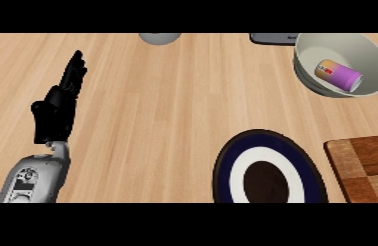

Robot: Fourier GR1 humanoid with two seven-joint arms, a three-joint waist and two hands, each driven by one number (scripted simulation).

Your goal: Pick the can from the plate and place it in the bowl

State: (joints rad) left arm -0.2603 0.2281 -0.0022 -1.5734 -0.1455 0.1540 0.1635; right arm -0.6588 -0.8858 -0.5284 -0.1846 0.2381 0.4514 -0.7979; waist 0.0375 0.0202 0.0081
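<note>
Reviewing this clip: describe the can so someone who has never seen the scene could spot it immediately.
Start at the wooden counter's top right corner, where a pale bowl sits. The can lies on its side inside that bowl. It is the only purple thing here, with an orange-labelled end.

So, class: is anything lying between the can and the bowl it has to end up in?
Nothing visible does. The can already lies on its side inside the bowl, at the counter's far right. The plate sits nearer with nothing on it, and the left hand rests open at the left, apart from both.
</note>
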